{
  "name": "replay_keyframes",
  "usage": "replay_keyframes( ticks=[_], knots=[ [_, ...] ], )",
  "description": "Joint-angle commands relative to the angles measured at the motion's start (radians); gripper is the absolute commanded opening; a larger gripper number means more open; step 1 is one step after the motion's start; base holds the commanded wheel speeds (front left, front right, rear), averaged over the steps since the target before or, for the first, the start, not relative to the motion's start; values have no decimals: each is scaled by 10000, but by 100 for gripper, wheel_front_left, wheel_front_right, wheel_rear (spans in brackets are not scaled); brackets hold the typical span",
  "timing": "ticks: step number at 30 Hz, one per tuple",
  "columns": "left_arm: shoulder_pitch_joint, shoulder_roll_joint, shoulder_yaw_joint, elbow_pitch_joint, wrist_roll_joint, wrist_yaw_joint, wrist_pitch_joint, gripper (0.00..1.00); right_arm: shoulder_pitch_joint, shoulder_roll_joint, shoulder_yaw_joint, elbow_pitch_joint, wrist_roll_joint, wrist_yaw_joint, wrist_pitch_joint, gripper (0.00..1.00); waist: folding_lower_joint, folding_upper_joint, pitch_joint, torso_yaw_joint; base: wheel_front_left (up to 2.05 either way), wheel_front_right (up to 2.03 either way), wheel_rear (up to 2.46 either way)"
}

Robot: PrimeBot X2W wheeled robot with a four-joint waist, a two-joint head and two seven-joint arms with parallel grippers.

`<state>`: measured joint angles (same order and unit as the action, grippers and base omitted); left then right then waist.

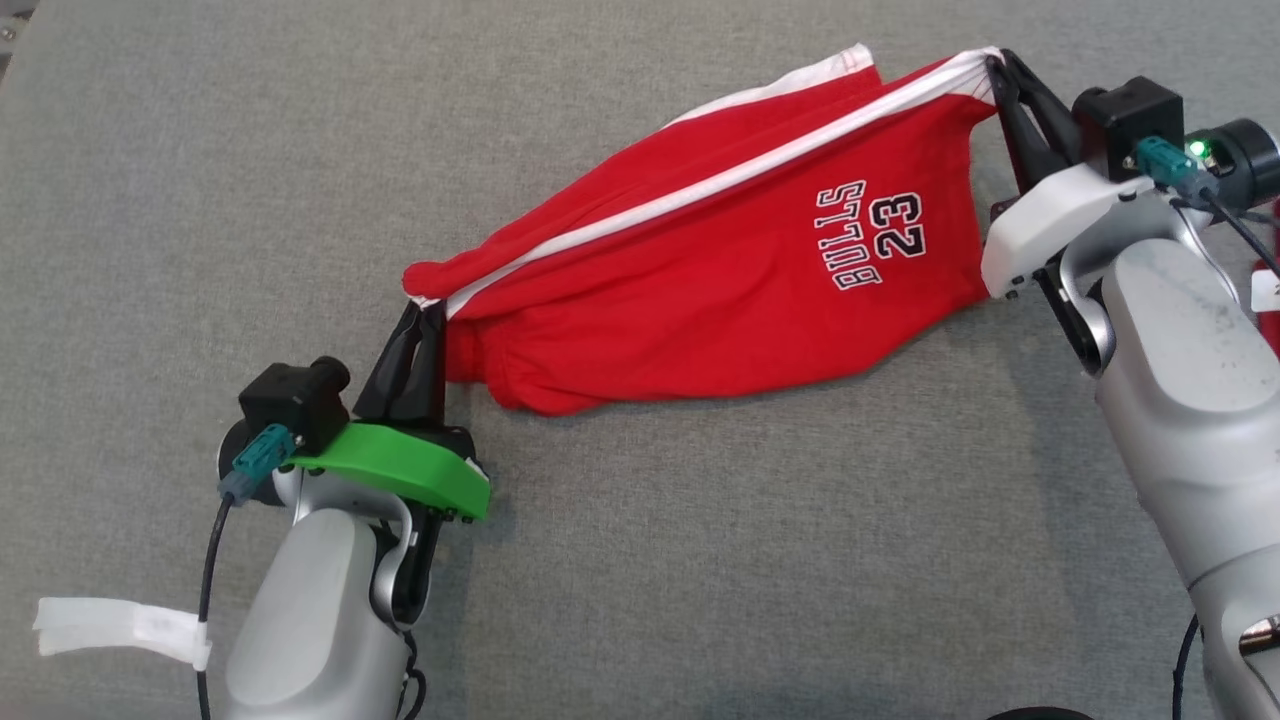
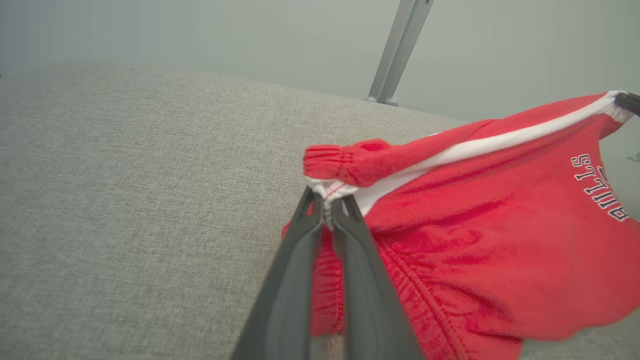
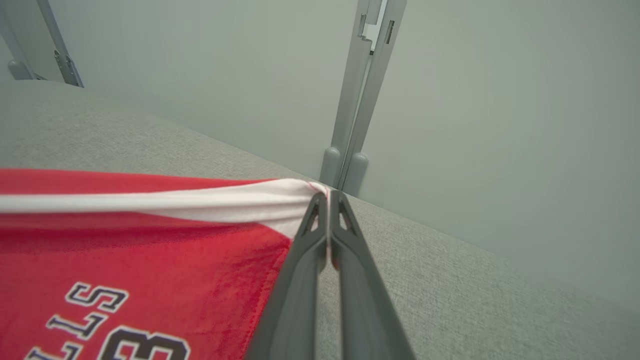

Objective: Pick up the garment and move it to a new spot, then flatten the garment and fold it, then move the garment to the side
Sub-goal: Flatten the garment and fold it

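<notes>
The garment point(image 1: 700, 280) is a pair of red shorts with a white side stripe and "BULLS 23" printed on it, stretched between both grippers above the grey cloth table point(image 1: 200, 200). My left gripper point(image 1: 425, 305) is shut on its waistband corner at the lower left. My right gripper point(image 1: 995, 62) is shut on the white-striped hem corner at the upper right. The red cloth hangs below the taut stripe. In the left wrist view the left gripper point(image 2: 327, 200) pinches the gathered waistband of the garment point(image 2: 475, 225). In the right wrist view the right gripper point(image 3: 327, 196) pinches the white stripe of the garment point(image 3: 150, 250).
Grey fabric covers the table on all sides of the shorts. A white strip of tape point(image 1: 120, 625) hangs off the left arm's cable. Behind the table stand a pale wall and grey metal posts point(image 3: 355, 100).
</notes>
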<state>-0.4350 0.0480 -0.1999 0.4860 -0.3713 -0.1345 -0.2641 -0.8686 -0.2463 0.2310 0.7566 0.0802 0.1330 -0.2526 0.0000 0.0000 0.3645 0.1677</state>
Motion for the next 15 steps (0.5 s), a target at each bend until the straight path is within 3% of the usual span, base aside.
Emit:
replay_keyframes(
  ticks=[1,11,12,13,14,15],
  knots=[
    [-256,64,-134,30,-170,61,9,0,-412,-128,-60,284,-110,-45,-19,0,0,0,1052,896,0,0,0],
    [-1031,59,-1016,78,-874,266,9,0,-1901,-79,-53,1798,-556,-40,-73,0,0,0,1753,1386,0,0,0],
    [-1104,59,-1080,91,-896,290,9,9,-1986,-38,-79,1893,-590,-40,-85,0,0,0,1785,1411,0,0,0],
    [-1170,59,-1125,76,-915,314,9,30,-2065,13,-98,1968,-579,-39,-98,0,0,0,1813,1426,0,0,0],
    [-1212,58,-1174,51,-944,316,9,67,-2112,78,-93,2035,-525,-39,-112,34,0,0,1833,1433,0,0,0],
    [-1211,57,-1221,64,-964,301,9,100,-2117,118,-72,2119,-479,-37,-118,86,0,0,1841,1430,0,0,0]
  ],
)
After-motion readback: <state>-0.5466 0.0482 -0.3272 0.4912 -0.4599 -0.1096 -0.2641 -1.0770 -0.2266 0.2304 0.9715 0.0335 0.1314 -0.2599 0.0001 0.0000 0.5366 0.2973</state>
